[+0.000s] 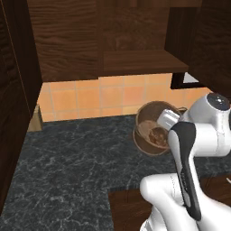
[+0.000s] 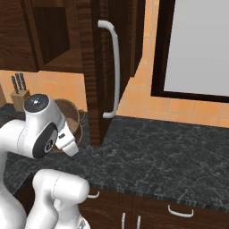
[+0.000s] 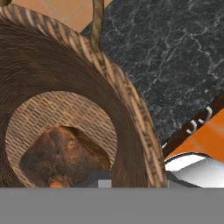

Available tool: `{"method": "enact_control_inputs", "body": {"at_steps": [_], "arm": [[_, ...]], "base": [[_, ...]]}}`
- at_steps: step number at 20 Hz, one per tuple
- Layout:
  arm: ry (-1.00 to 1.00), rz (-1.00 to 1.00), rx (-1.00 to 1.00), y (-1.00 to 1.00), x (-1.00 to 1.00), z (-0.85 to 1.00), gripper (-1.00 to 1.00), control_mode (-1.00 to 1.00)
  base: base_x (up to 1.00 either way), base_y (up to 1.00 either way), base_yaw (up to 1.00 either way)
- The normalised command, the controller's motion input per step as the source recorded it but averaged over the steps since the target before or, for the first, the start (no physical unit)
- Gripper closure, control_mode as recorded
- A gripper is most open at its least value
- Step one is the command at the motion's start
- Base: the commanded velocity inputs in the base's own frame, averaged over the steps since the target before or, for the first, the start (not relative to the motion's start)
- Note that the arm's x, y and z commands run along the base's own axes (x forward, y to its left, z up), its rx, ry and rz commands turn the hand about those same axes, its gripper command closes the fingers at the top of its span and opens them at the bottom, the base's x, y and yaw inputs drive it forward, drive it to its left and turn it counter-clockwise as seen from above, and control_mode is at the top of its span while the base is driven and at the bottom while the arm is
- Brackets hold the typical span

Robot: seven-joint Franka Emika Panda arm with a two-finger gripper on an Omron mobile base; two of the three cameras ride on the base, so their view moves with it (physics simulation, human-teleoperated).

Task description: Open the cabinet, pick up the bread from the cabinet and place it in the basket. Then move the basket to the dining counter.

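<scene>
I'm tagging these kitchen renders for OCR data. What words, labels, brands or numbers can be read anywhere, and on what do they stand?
None: no readable text in any view.
The basket, the bread, the cabinet, the knife block and the black worktop are all plain, with no print.

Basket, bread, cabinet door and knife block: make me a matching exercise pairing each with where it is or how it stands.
Things:
1. basket
2. bread
3. cabinet door
4. knife block

Places or states:
A. swung open, its silver bar handle facing out
B. by the tiled wall at the back of the black worktop, dark handles sticking up
C. lying on the woven bottom inside the basket
D. tipped on the black worktop, its opening turned toward the arm

Pairs: 1-D, 2-C, 3-A, 4-B
</scene>
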Motion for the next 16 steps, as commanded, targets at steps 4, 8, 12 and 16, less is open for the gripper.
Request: {"method": "enact_control_inputs", "body": {"at_steps": [4, 8, 12, 16], "arm": [[-0.17, 0.04, 0.00, 0.00, -0.65, 0.74, 1.00, -1.00], [-0.16, 0.02, 0.00, 0.00, -0.76, 0.56, 1.00, -1.00], [-0.02, 0.00, 0.00, -0.04, -0.24, 0.07, 1.00, 1.00], [0.00, 0.00, 0.00, 0.00, 0.00, 0.00, 1.00, 1.00]], "base": [[0.00, 0.00, 0.00], [0.00, 0.00, 0.00], [-0.75, -0.27, 0.00], [-1.00, -0.40, 0.00]]}}
